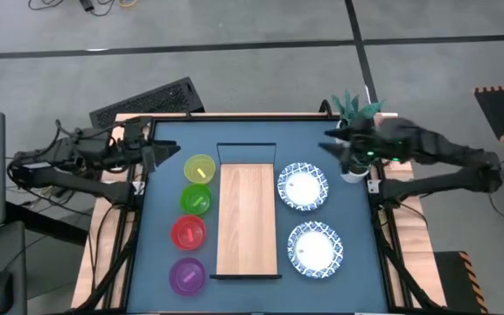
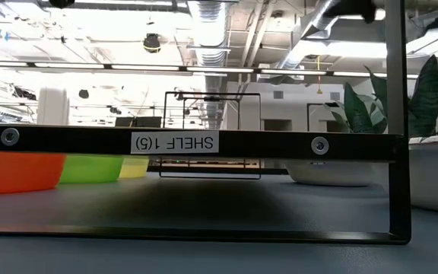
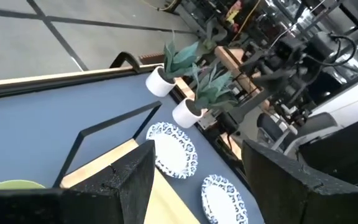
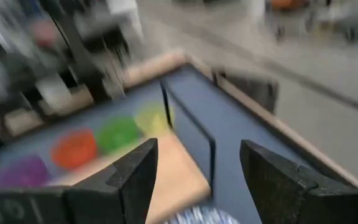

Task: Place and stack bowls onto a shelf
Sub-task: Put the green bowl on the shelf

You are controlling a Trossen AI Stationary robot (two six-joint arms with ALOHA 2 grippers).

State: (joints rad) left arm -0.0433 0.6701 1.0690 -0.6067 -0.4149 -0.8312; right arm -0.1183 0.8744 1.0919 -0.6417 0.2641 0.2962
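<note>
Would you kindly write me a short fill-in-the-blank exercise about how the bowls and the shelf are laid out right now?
1. The wooden shelf carries ____ bowls so far.
2. In the high view, the two white dishes lie on the shelf's ____ side.
3. In the row of small bowls, the green bowl sits between the yellow bowl and the ____ one.
4. Both the left claw and the right claw are ____ and hold nothing.

Missing words: no; right; red; open

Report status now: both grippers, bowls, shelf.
Left gripper open, right gripper open, both at far corners, empty. Four bowls and two dishes beside shelf. Shelf bare, nothing blocking.
</note>
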